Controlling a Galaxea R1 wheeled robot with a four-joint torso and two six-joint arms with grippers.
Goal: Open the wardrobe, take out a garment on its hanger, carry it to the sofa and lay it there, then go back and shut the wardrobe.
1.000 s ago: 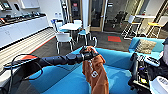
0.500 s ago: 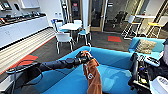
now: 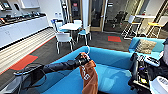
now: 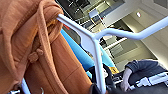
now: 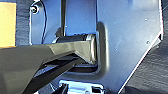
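Bright, even daylight fills the room, with soft shadows. The head view bends at its edges. The wrist views are blurred, and the garment (image 4: 30, 50) close up is soft.

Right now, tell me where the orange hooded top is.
In the head view the orange hooded top hangs from its white hanger, held up by the left gripper over the turquoise sofa, in front of its backrest.
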